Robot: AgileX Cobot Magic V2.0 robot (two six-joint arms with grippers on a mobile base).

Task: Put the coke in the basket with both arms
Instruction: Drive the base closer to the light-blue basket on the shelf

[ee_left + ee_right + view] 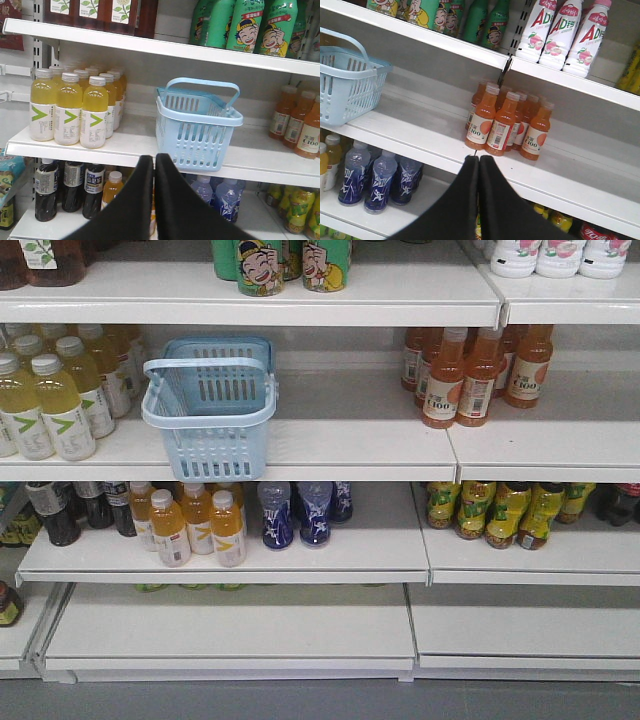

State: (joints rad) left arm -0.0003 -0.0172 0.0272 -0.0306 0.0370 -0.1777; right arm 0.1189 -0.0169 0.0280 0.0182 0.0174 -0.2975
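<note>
The light blue basket [210, 405] stands on the middle shelf, left of centre, with its handle up; it also shows as the basket [196, 125] and the basket [345, 85]. The coke [592, 233] shows only as a red label at the bottom right of the right wrist view, on the lower shelf; dark coke bottles [620, 502] sit at that shelf's far right end. My left gripper [154, 158] is shut on nothing, below and in front of the basket. My right gripper [479, 158] is shut on nothing, before the orange bottles. Neither arm appears in the front view.
Yellow juice bottles [50, 405] stand left of the basket and orange C100 bottles [475, 375] stand to its right. The lower shelf holds dark white-labelled bottles [65, 185], orange bottles [195, 525], blue bottles [300, 512] and yellow-green bottles [500, 512]. Green bottles [280, 265] stand in the middle of the top shelf.
</note>
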